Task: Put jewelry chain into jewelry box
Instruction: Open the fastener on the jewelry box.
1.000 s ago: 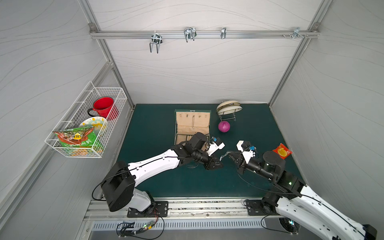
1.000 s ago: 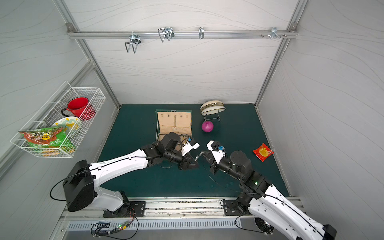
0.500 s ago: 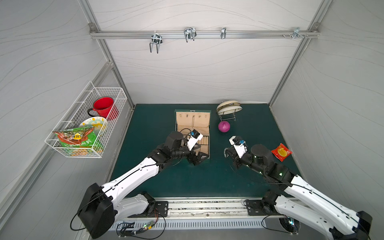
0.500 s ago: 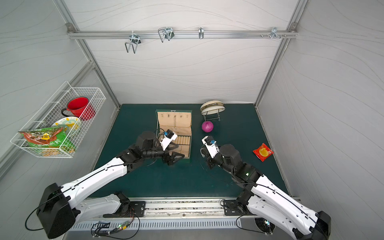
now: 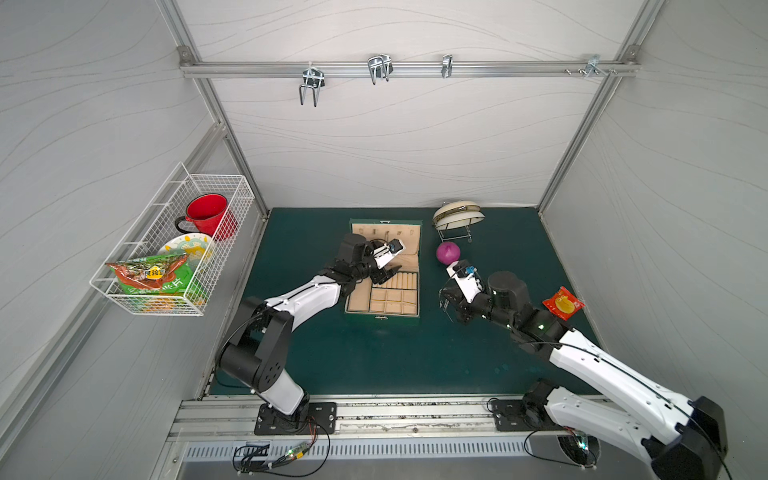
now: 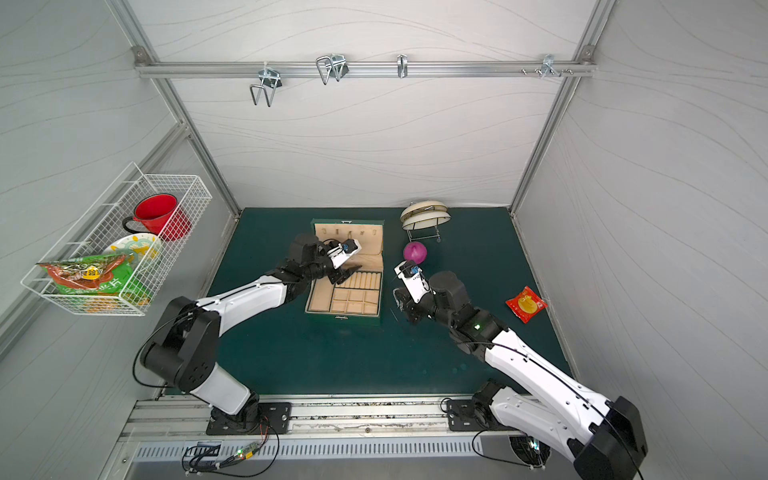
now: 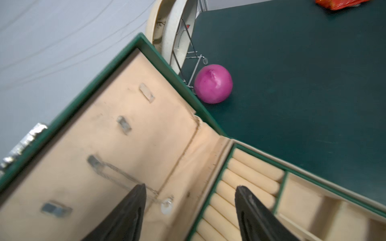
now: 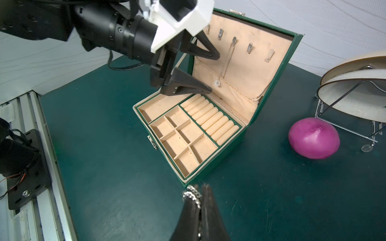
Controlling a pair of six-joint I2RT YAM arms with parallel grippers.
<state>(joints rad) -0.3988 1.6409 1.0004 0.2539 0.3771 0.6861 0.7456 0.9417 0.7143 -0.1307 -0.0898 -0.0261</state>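
Note:
The dark green jewelry box (image 5: 382, 321) (image 6: 343, 320) stands open mid-table with its beige lid upright. My left gripper (image 5: 388, 274) (image 8: 215, 73) hovers open over the ring rolls (image 7: 250, 173) close to the lid, with nothing between its fingers (image 7: 190, 185). My right gripper (image 5: 446, 305) (image 6: 401, 303) is low over the mat just right of the box's front corner. It is shut (image 8: 201, 186) on the jewelry chain (image 8: 193, 195), whose chunky silvery links bunch at the fingertips. A thinner, finer chain (image 8: 226, 60) hangs from a hook inside the lid.
A purple ball-like thing (image 5: 448, 253) lies right of the box, with a wire rack of plates (image 5: 457, 216) behind it. A red packet (image 5: 563, 303) lies at the right. A wire basket (image 5: 174, 249) with a red mug hangs on the left wall.
Both grippers were together in front of the box. The left one has swung back over the open box and opened. The right one has drawn off to the box's right, still shut.

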